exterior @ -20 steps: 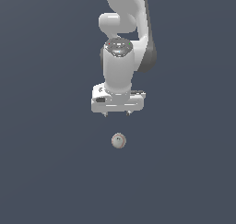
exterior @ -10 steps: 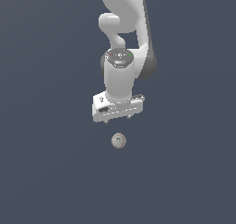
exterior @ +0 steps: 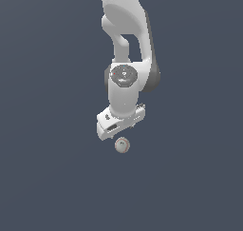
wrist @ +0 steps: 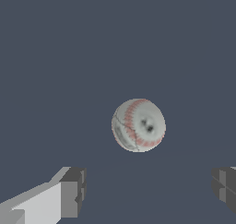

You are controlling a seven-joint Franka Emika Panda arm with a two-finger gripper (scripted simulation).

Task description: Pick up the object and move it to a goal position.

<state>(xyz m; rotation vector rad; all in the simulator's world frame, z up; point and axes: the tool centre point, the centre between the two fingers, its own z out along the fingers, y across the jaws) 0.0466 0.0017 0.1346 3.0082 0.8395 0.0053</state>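
Note:
The small off-white baseball (exterior: 122,145) with red stitching lies on the dark grey floor, just below the white gripper hand (exterior: 119,124) in the exterior view. In the wrist view the baseball (wrist: 138,125) sits ahead of the open gripper (wrist: 150,188), roughly midway between its lines. Its two dark fingertips (wrist: 73,191) stand far apart, wider than the ball, and touch nothing. The gripper is empty. The fingers are hidden behind the hand in the exterior view.
The white Panda arm (exterior: 126,49) rises above the hand towards the top of the exterior view. Plain dark grey floor (exterior: 47,168) lies all around the ball.
The arm has come down and the hand has tilted and turned. It now sits just above the ball, closer than before. The ball has not moved.

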